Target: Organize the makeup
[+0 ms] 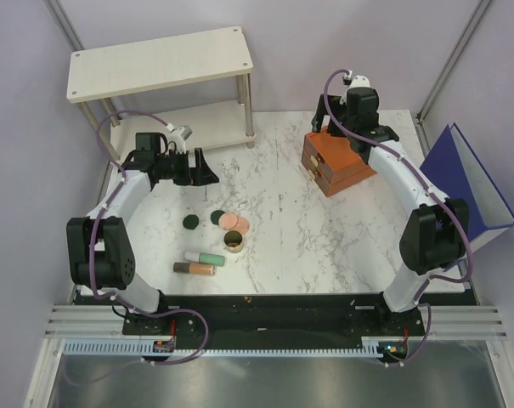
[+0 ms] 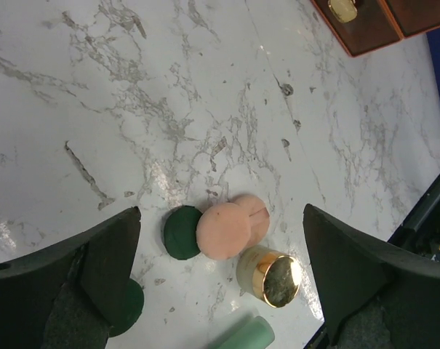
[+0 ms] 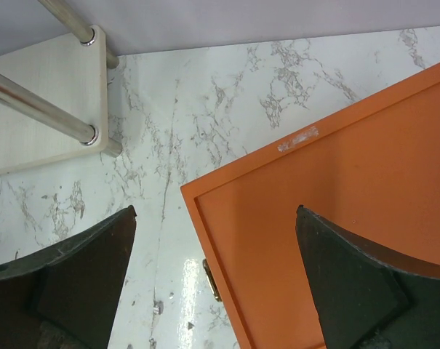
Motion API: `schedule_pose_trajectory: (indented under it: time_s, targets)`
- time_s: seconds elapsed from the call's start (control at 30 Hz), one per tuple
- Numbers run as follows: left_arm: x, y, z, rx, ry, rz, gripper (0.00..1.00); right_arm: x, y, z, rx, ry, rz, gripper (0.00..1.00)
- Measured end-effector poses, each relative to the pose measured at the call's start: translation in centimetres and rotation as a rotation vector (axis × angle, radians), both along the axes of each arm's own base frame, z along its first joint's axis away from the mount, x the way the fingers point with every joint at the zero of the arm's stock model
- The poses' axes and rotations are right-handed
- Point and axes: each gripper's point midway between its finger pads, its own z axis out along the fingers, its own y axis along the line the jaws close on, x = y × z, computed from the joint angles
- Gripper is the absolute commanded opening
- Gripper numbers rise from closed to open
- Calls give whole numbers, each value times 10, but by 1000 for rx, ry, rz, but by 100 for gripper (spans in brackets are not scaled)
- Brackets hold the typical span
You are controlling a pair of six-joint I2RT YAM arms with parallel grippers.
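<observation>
The makeup lies in a loose group on the marble table (image 1: 282, 212). It is two dark green discs (image 1: 189, 223) (image 1: 216, 218), two overlapping peach-pink discs (image 1: 235, 223), a gold-rimmed jar (image 1: 234, 241), a mint-green tube (image 1: 210, 257) and a tan tube (image 1: 195, 269). My left gripper (image 1: 207, 172) is open and empty, hovering behind the group. Its wrist view shows a green disc (image 2: 182, 232), a peach disc (image 2: 223, 230), the upright jar (image 2: 270, 275) and the mint tube's end (image 2: 245, 336) between the fingers. My right gripper (image 1: 352, 127) is open and empty above the orange drawer box (image 1: 337, 159).
A white two-level shelf (image 1: 159, 64) stands at the back left and shows in the right wrist view (image 3: 38, 109). A blue binder (image 1: 473, 183) leans at the right edge. The orange box (image 3: 336, 196) has a brass knob (image 3: 212, 280) on its closed drawer front.
</observation>
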Motion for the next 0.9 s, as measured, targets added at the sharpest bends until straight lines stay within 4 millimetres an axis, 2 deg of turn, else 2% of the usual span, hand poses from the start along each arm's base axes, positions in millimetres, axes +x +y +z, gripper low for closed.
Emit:
schedule_pose_trajectory:
  time_s: [0.1, 0.33, 0.43, 0.63, 0.7, 0.8, 0.9]
  targets:
    - [3, -7, 2, -55, 25, -4, 99, -1, 1, -1, -1, 5, 4, 98]
    - [27, -39, 11, -230, 129, -8, 99, 0, -2, -11, -13, 29, -12, 98]
    - [35, -68, 12, -226, 159, -45, 99, -1, -5, -18, -26, 53, -27, 98]
    - [45, -148, 25, -182, 175, -182, 99, -3, -17, -26, -38, 89, -58, 98]
    - [42, -169, 26, -209, 199, -226, 99, -3, -24, -27, -42, 95, -76, 98]
    - [45, -185, 24, -270, 270, -237, 99, -3, -31, -29, -50, 100, -97, 98]
    - [67, -198, 22, -343, 319, -212, 98, -4, -41, -32, -60, 114, -126, 98]
